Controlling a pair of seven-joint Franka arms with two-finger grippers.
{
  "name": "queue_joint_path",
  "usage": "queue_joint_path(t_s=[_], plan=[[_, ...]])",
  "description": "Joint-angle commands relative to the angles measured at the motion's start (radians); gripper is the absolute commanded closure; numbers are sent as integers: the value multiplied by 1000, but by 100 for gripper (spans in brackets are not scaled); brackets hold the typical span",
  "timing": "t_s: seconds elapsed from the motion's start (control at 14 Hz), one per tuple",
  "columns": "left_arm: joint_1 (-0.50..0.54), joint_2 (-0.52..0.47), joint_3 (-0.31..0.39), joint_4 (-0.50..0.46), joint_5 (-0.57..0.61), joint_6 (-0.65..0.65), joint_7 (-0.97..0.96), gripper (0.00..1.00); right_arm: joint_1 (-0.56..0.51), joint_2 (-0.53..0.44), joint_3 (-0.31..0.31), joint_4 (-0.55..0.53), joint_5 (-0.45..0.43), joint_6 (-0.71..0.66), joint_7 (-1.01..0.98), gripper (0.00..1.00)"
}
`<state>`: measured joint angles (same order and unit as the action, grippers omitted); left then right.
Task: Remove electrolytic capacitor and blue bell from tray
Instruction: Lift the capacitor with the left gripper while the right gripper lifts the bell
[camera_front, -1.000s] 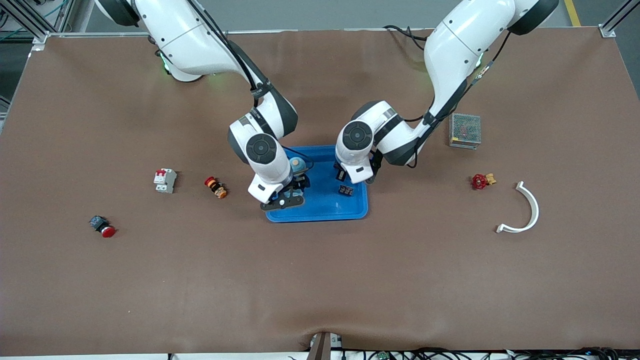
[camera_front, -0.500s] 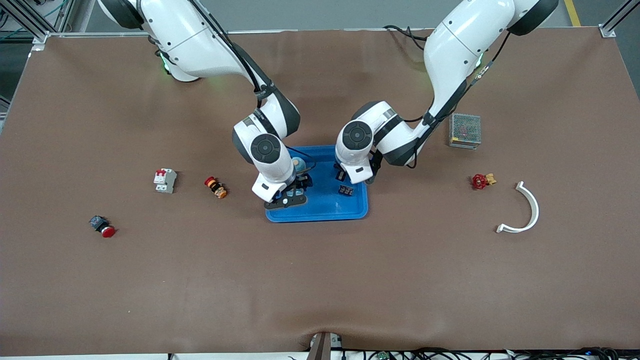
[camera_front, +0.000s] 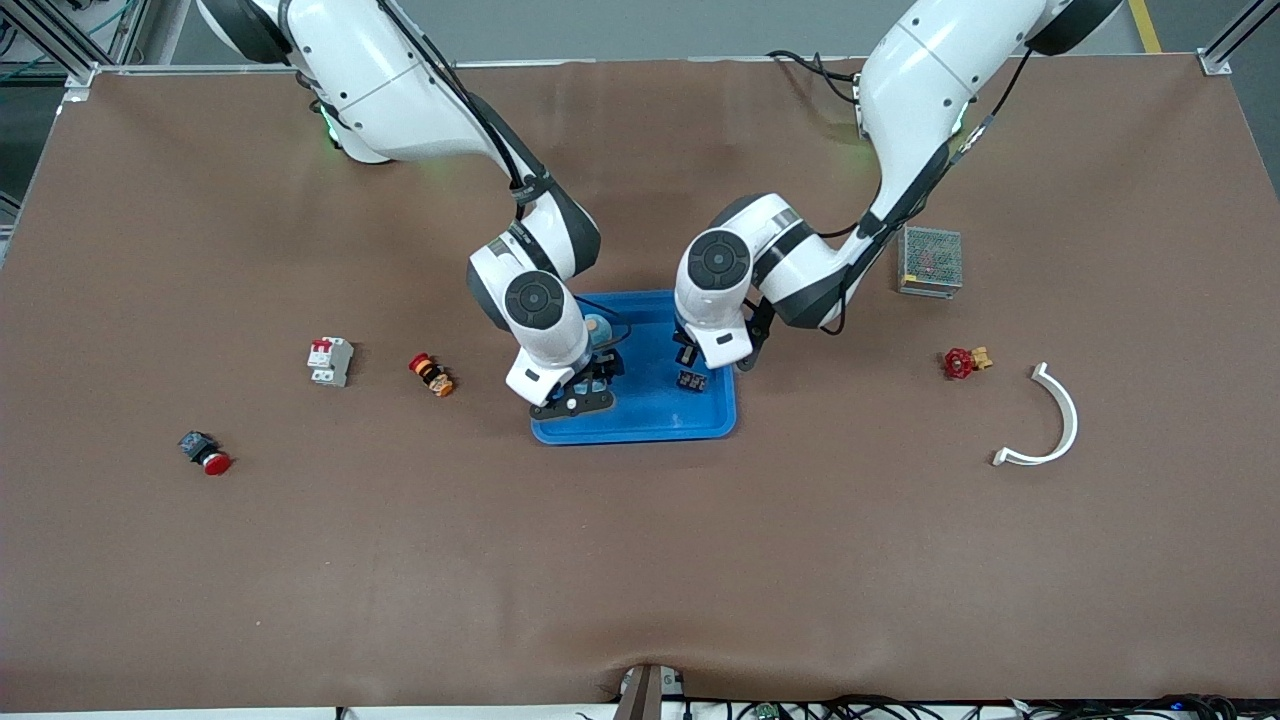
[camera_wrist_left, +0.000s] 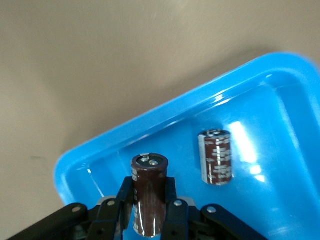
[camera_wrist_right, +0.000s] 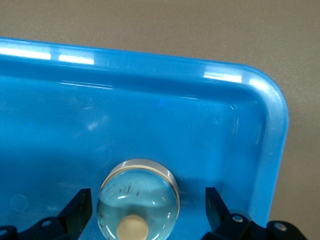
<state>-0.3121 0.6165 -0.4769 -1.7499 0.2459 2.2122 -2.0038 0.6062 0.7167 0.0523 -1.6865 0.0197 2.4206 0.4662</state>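
Observation:
A blue tray (camera_front: 650, 425) lies mid-table. My left gripper (camera_front: 686, 356) is over the tray's end toward the left arm, shut on a brown capacitor (camera_wrist_left: 149, 192) held upright between its fingers (camera_wrist_left: 176, 210). A second capacitor (camera_wrist_left: 216, 157) lies in the tray (camera_wrist_left: 165, 117) next to it, also visible from the front (camera_front: 690, 380). My right gripper (camera_wrist_right: 145, 207) is open at the tray's other end. The silver dome bell (camera_wrist_right: 138, 200) sits between its fingers (camera_wrist_right: 77, 210) without touching them. In the front view the bell (camera_front: 597, 326) is partly hidden by the right hand.
Toward the right arm's end lie an orange-black part (camera_front: 432, 374), a white breaker (camera_front: 329, 360) and a red push button (camera_front: 206, 453). Toward the left arm's end sit a metal mesh box (camera_front: 930, 260), a red valve (camera_front: 964, 361) and a white curved piece (camera_front: 1052, 420).
My left gripper has closed on the upright capacitor. My right hand has lowered slightly over the bell and stayed open.

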Motion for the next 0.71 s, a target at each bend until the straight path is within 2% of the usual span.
queue_joint_path(t_s=[0.0,0.43,0.64], plan=[[36,-110,3,-20,15,-90,80,100,17,6,-11,4,-15,11,23,0],[183,-256,-16,-51,7,-193,380,100,17,6,-11,4,-15,9,25,0],[261,-309,-20,-62,0,-252,566,100,17,6,-11,4,-15,9,25,16]])
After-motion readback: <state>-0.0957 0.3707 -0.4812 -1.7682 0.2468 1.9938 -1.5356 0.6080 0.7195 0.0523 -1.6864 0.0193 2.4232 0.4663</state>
